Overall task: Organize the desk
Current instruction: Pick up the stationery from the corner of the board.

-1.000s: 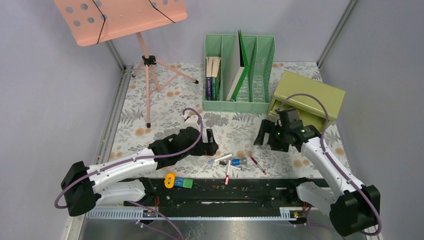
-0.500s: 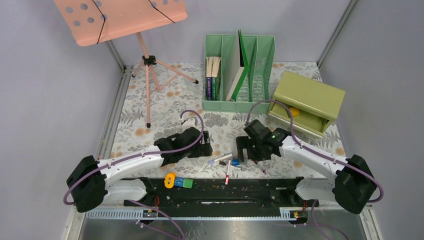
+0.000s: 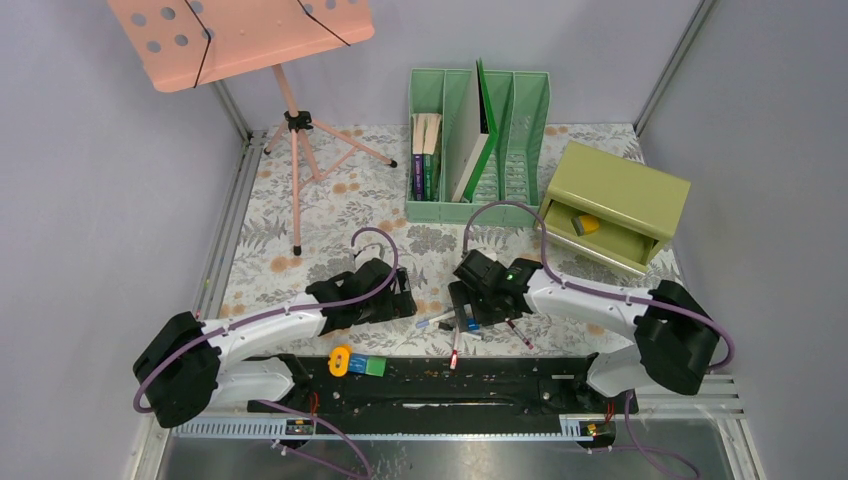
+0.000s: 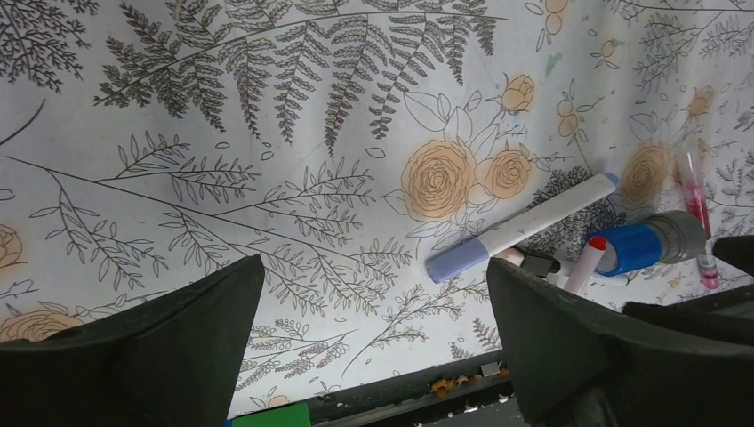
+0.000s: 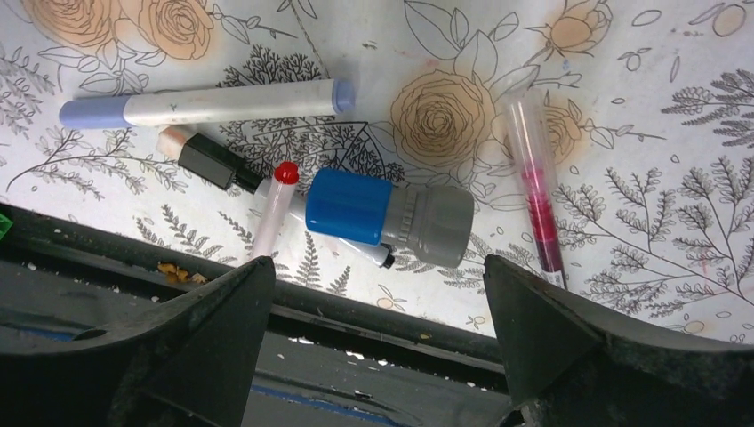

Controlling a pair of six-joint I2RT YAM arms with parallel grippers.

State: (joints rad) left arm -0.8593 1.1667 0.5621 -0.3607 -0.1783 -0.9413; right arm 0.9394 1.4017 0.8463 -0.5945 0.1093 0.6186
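Fern-print cloth covers the desk (image 3: pixel 350 215), which spans the whole tabletop between the metal rails, w/ a small heap of pens near its front edge, about mid-width. Over that heap hangs the right gripper (image 3: pixel 462 305) — fingers spread wide, nothing held. Just beside it the left gripper (image 3: pixel 400 295) sits low over bare cloth, also wide open & empty.

In the right wrist view a blue-and-grey cylinder (image 5: pixel 391 212) lies between the fingers, touching a red-capped pen (image 5: pixel 271 213). A white marker (image 5: pixel 209 102) and a pink-ink pen (image 5: pixel 533 178) lie close by.

Likely risks:
- Closing on the cylinder could drag a neighbour along or pinch two at once — the items are packed tight.
- The cylinder is round, so a glancing finger could roll it toward the front rail.
- The arms are near each other, so a reach by either could bump the other.
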